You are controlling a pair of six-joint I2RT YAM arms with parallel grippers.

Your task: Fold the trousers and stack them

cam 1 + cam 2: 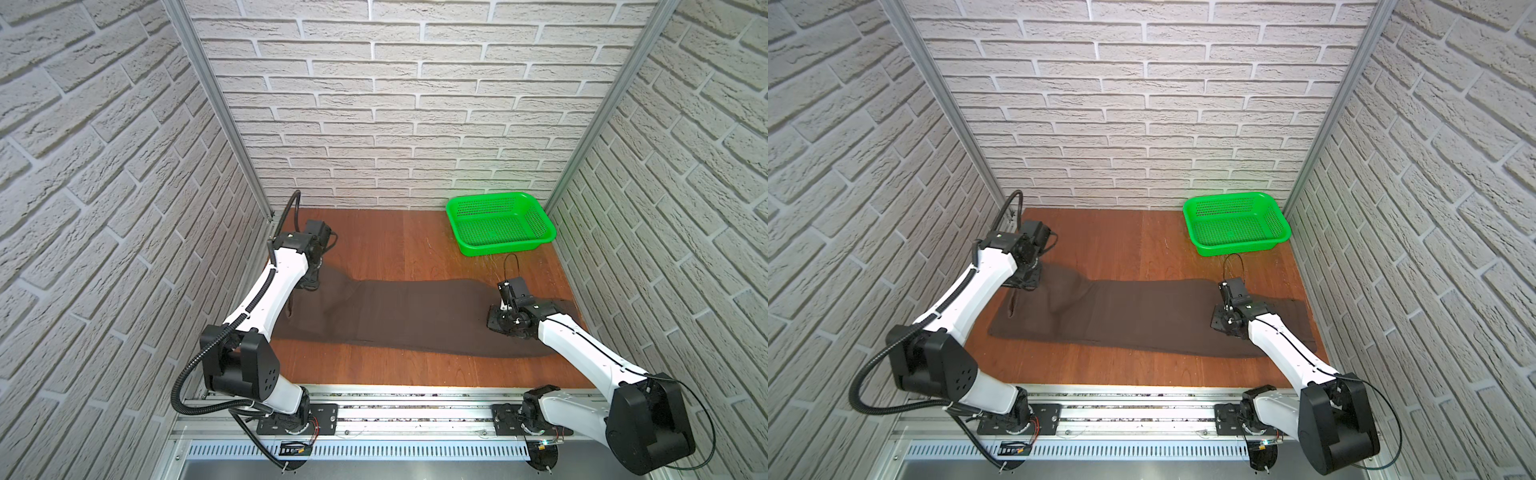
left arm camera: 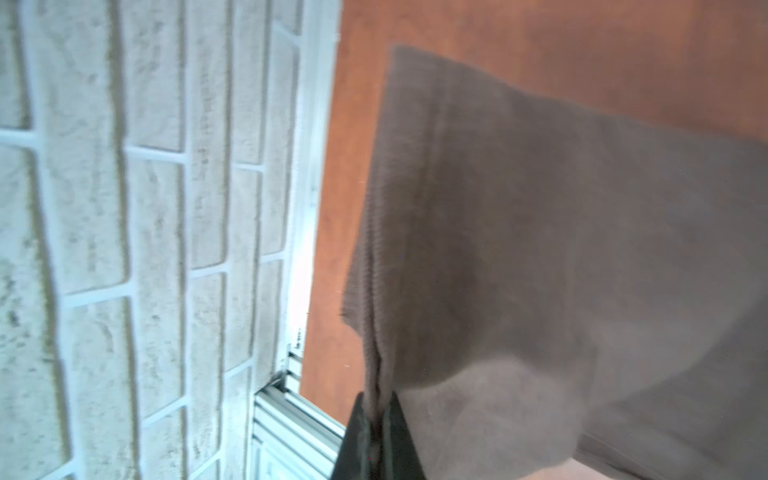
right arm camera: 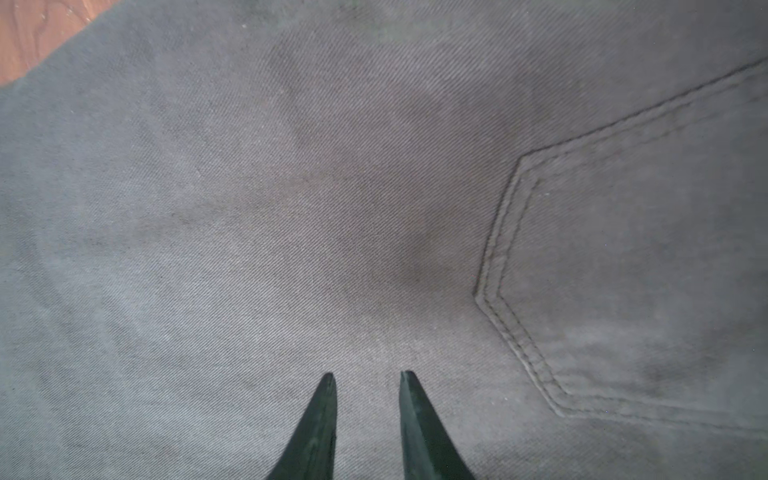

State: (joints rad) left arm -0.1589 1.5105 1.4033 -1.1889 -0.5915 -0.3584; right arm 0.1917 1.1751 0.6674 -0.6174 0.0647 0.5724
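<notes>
Reddish-brown wooden tabletop (image 1: 415,249), white brick-pattern walls (image 1: 374,104) around. Green perforated plastic basket (image 1: 507,245) at far right corner. Dark brown soft-fabric trousers (image 1: 415,320) spread across tabletop. Left gripper (image 2: 376,419) clamped on lifted hem edge; right gripper (image 3: 368,376) slightly parted over cloth beside pocket.

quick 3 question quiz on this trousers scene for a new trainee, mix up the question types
1. True or false: the left end effector is shut on an edge of the trousers.
2. The green basket stands: A) at the far right corner of the table, B) at its near left corner, C) on the trousers.
3. Fill in: the right end effector, over the trousers beside a stitched pocket, has jaws ___.
Key: 1 true; 2 A; 3 open.
</notes>
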